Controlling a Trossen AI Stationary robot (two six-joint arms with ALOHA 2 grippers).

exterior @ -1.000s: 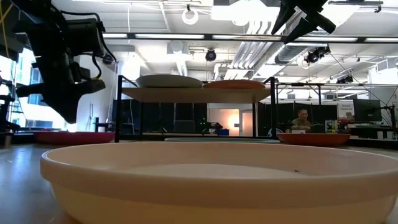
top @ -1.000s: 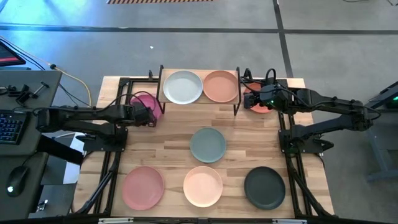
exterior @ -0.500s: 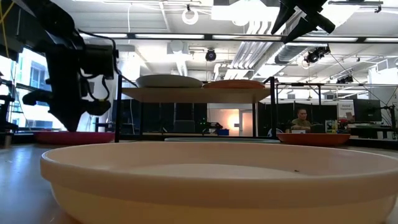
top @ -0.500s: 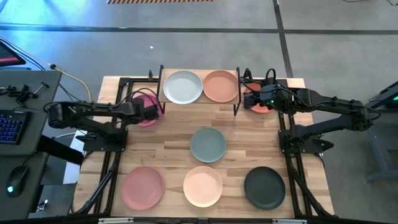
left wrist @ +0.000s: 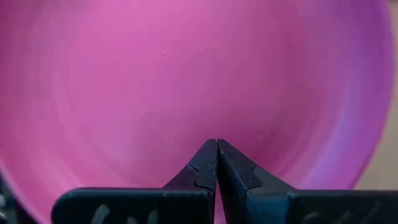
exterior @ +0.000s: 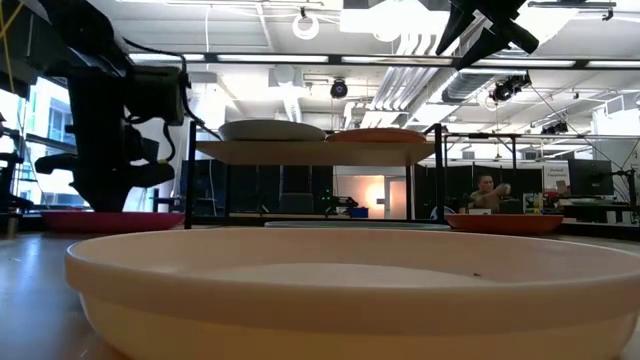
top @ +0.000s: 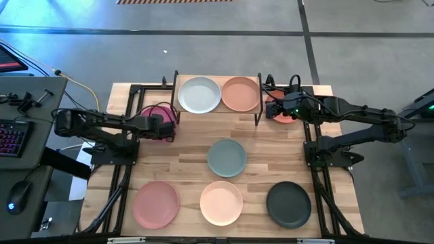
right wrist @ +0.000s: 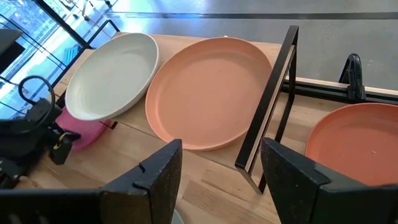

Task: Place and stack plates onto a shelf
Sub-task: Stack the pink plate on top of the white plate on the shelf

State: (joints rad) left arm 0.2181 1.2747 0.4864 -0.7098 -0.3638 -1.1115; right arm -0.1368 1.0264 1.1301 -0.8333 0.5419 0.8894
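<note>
The shelf (top: pixel 217 108) stands at the table's far edge. The pale grey-white plate (top: pixel 199 95) and the tan plate (top: pixel 241 93) lie side by side on its top. The hot pink plate (top: pixel 153 112) lies on the table left of the shelf. My left gripper (left wrist: pixel 216 144) is shut, low over the inside of that plate (left wrist: pixel 186 74). The orange plate (right wrist: pixel 360 143) lies right of the shelf, and my right gripper (right wrist: pixel 217 168) hangs open above it. The grey-teal (top: pixel 226 157), dusty pink (top: pixel 156 203), cream-peach (top: pixel 221 202) and black (top: pixel 288 204) plates lie nearer. My left gripper points its shut fingertips (left wrist: pixel 208 155) down into the hot pink plate's hollow, near its middle. I cannot tell whether the tips touch the plate. The plate lies flat on the table.
The shelf's black legs (right wrist: pixel 267 106) stand between the tan and orange plates. Black arm frames run along both sides of the table (top: pixel 183 146). In the low view the cream-peach plate (exterior: pixel 340 290) fills the foreground, and a person (exterior: pixel 487 192) sits far behind.
My left gripper has come down toward the hot pink plate and shifted a little toward the shelf, while its arm has folded lower. My right arm has kept still. The person behind has raised a hand.
</note>
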